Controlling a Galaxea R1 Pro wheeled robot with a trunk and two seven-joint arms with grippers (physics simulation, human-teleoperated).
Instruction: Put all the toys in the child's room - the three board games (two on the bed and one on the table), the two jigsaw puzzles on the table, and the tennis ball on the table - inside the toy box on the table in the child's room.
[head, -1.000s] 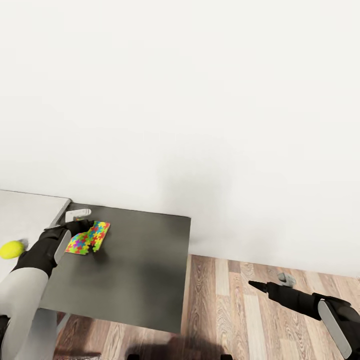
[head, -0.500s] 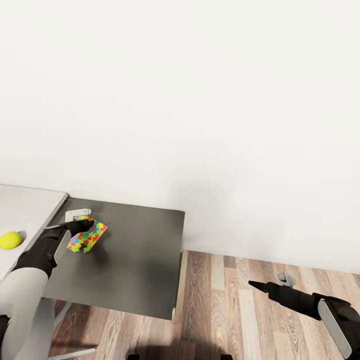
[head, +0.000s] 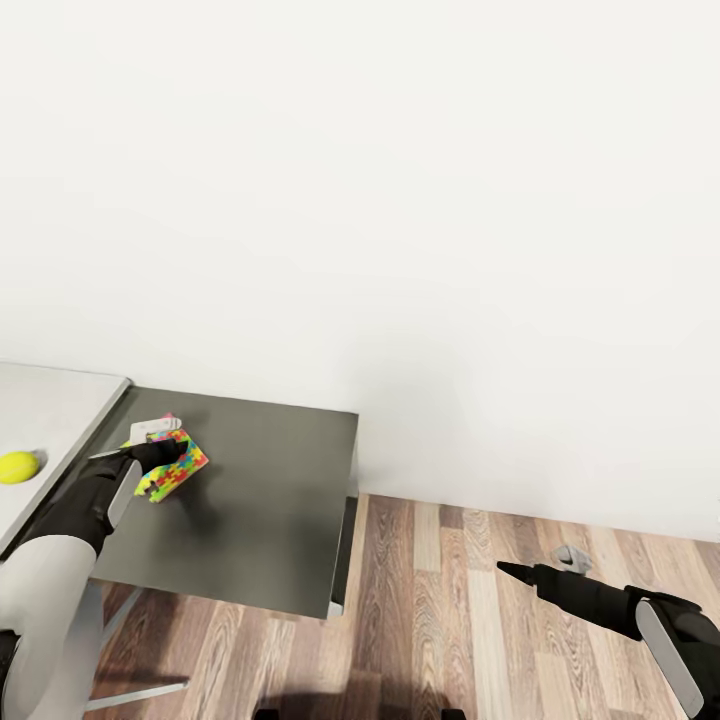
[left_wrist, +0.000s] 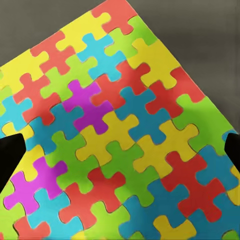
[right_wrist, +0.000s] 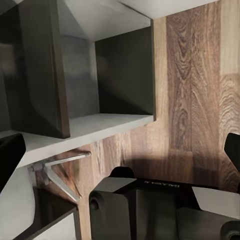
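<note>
One jigsaw puzzle (head: 168, 466) sits under the left gripper (head: 172, 452), fingers open over it, slab resting on the dark grey cabinet top (head: 250, 520). Left wrist view: the puzzle (left_wrist: 115, 140) lies across nearly the whole frame, interlocking pink, yellow, green, blue and red pieces, with a dark fingertip (left_wrist: 10, 152) at each side edge and dark grey surface behind its upper corner. Head view: the small white thing just beyond the gripper is part of the left arm.

Tennis ball (head: 18, 466) rests on the pale grey table (head: 60, 400), near the left forearm, apart from the puzzle. Table joins the lower cabinet at its corner.

Right gripper (head: 510, 571) hangs well apart to the right, over the wood plank floor (head: 450, 620); in the head view its fingers read as one pointed tip, whereas in the right wrist view the two fingertips (right_wrist: 11, 155) sit at opposite frame edges, spread, nothing between them. That view looks at the cabinet's open compartments (right_wrist: 120, 70), the floor and part of the robot's base (right_wrist: 150, 210). The small grey thing just beyond the right gripper is part of the right arm. White wall (head: 400, 200) behind everything.
</note>
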